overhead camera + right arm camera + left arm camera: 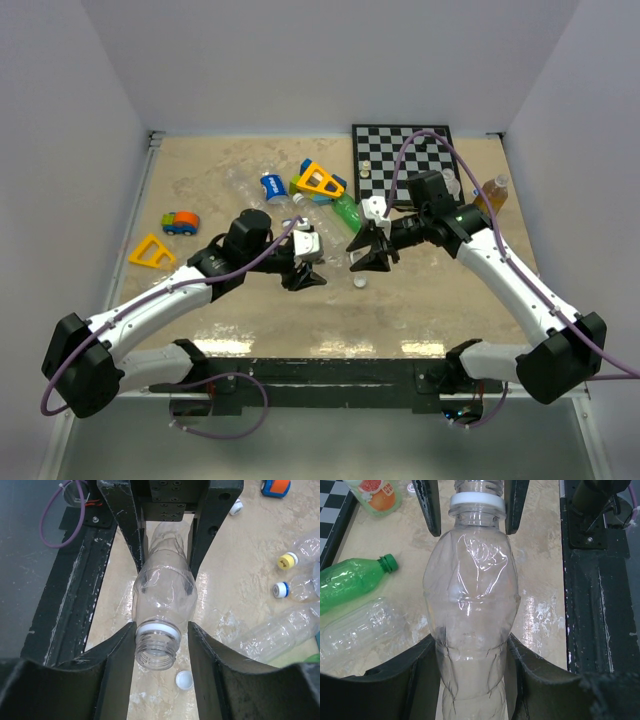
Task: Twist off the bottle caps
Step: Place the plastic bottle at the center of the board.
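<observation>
Within left end effector (472, 645): bottle (470, 580), clamped, crushable.
Right end effector (160, 630): astride stiff neck (155, 655), grip unclear.
Beneath: cap (184, 680), loose.

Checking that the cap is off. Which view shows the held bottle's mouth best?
Right wrist: the bottle's mouth faces the camera, open, threads bare. Left wrist shows the body and white neck ring, but the top edge cuts the mouth off. Top external shows it too small to judge.
</observation>
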Motion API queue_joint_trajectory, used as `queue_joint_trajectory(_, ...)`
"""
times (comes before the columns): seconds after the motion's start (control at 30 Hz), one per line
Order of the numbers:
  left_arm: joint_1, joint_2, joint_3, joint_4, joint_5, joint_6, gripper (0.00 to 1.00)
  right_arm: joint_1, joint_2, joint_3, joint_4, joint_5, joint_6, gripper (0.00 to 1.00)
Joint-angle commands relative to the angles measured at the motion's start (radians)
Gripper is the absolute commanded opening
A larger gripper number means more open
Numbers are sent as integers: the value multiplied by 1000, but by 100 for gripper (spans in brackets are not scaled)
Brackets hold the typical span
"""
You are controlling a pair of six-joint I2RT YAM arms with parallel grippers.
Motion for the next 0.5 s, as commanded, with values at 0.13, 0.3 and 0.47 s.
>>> queue_joint_trajectory(0.13, 6, -8, 6, 49, 18, -13, 0, 5, -38, -9, 29, 28, 22, 33)
queue_joint_trajectory(0.3, 6, -11, 9, 46, 20, -16, 7, 6, -54, -11, 27, 46, 17, 0)
queue_joint_trajectory(0.47, 5, -39, 0, 46, -8, -21, 48, -2, -85, -11, 24, 77, 36, 0)
